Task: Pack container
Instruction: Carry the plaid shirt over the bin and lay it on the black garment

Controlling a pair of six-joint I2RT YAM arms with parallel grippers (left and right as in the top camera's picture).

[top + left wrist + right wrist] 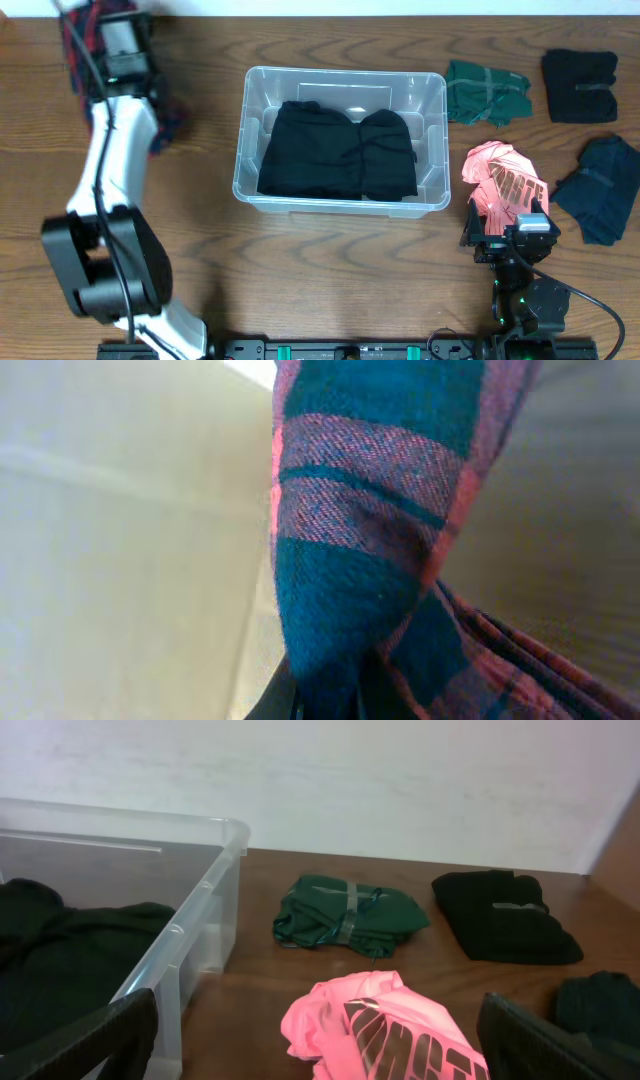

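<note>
— Where was the large clear rectangular plastic container (345, 72)?

— In the middle of the brown wooden bench (300, 280), with its long side running left to right in the overhead view. Folded black clothes (338, 152) lay inside it and covered most of its floor.

— And what lay around it?

— Everything loose was on its right. A folded dark green garment (487, 92) sat near the far right corner, apart from the wall. A folded black garment (580, 85) lay further right again. A crumpled pink garment with dark print (503, 180) was off the near right corner, and a dark blue garment (600, 190) lay beside it at the bench's right edge.

— What about the right tool?

— The right tool (508, 228) was at the near side of the pink garment. Its two dark fingers (90, 1040) were spread wide at the bottom corners of the wrist view and held nothing. The pink cloth showed between them.

— And the left tool?

— The left tool (320, 705) was at the far left corner of the bench, well apart from the container. In its wrist view the dark fingers were pressed together at the bottom edge. They were pinched on a red-and-navy plaid cloth (350, 560), which rose from them and filled much of the view.
</note>
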